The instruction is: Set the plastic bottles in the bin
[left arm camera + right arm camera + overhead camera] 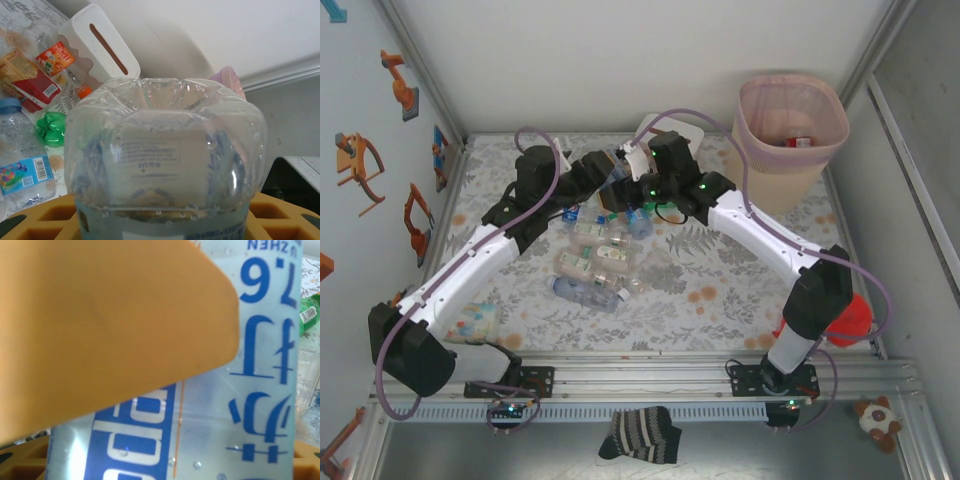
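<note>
**One bottle, two sets of fingers**

An orange pad of the left fingers lies closest to us, hard up against a blue-lettered bottle. We cannot tell whether the right fingers have closed on it. The left fingers are clamped on a clear bottle, its dimpled base towards us. We judge it to be the same bottle, since both arms meet above the pile of bottles.

The bin stands well apart, in the far right corner. Our worry is that one side lets go before the other holds firmly, and the thin plastic drops back onto the pile.

The bench wears a floral cloth. A white tissue box sits at the back, with a plain white wall behind.
</note>
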`<action>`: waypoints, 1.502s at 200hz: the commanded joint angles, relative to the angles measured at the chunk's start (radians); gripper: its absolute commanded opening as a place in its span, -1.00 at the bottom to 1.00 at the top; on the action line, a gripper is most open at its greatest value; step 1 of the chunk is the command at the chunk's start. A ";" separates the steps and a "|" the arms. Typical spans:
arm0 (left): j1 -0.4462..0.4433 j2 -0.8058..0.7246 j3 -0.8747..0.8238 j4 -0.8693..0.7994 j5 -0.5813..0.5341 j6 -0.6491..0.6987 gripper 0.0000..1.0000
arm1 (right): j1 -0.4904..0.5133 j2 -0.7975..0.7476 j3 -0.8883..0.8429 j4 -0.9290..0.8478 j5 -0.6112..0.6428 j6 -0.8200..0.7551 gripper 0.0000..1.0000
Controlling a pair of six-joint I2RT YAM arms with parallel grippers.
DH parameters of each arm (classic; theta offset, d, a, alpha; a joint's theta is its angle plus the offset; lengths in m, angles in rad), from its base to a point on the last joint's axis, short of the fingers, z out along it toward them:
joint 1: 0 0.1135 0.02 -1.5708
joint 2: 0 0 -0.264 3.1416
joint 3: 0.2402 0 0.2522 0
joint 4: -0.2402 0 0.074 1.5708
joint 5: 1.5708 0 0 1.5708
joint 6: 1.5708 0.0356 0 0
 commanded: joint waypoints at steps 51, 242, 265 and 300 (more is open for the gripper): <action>0.006 -0.048 0.002 -0.038 -0.020 0.043 0.55 | -0.038 -0.033 0.059 -0.022 0.066 0.004 0.08; 0.050 -0.132 -0.095 -0.096 -0.044 0.069 0.58 | -0.647 0.295 0.744 -0.381 0.268 -0.083 0.09; 0.053 -0.137 -0.113 -0.091 -0.054 0.068 0.55 | -0.699 0.350 0.779 -0.412 0.268 -0.080 0.10; 0.055 -0.127 -0.114 -0.093 -0.043 0.071 0.55 | -0.747 0.389 0.747 -0.436 0.298 -0.099 0.10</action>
